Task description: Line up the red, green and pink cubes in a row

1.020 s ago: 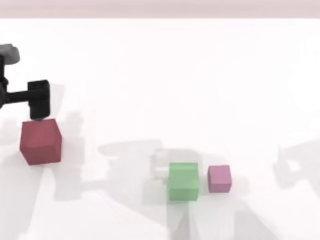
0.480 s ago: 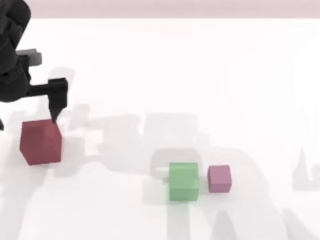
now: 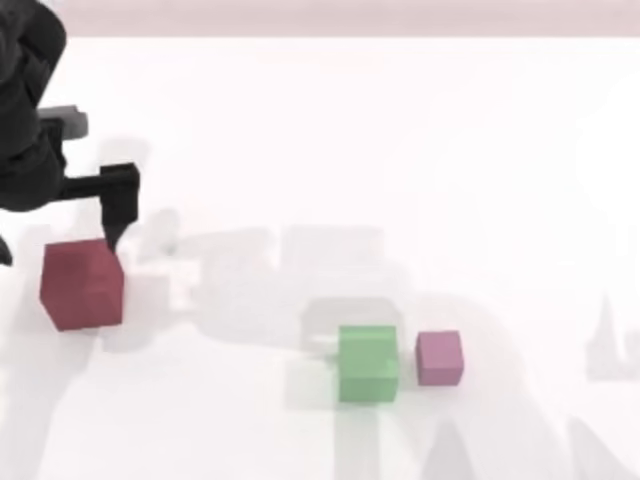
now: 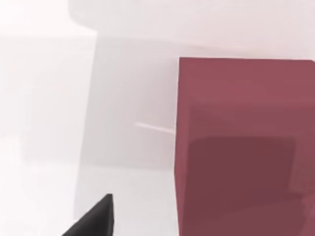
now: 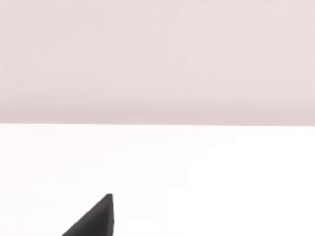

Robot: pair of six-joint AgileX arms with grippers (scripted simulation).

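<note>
The large dark red cube rests at the table's left side. The light green cube and the small pink cube sit side by side near the front middle, a narrow gap between them. My left gripper hangs open over the red cube's far edge. One finger is at the cube's far right corner; the other is at the picture's left border. In the left wrist view the red cube fills one side, beside one dark fingertip. My right arm is outside the top view; its wrist view shows one fingertip over bare table.
The white table ends at a pale pinkish band along the far edge. Soft grey shadows of the arms fall across the surface around the cubes.
My left arm has swung in over the red cube, its visible finger shifting right to the cube's far right corner, then sinking slightly. All three cubes have stayed put.
</note>
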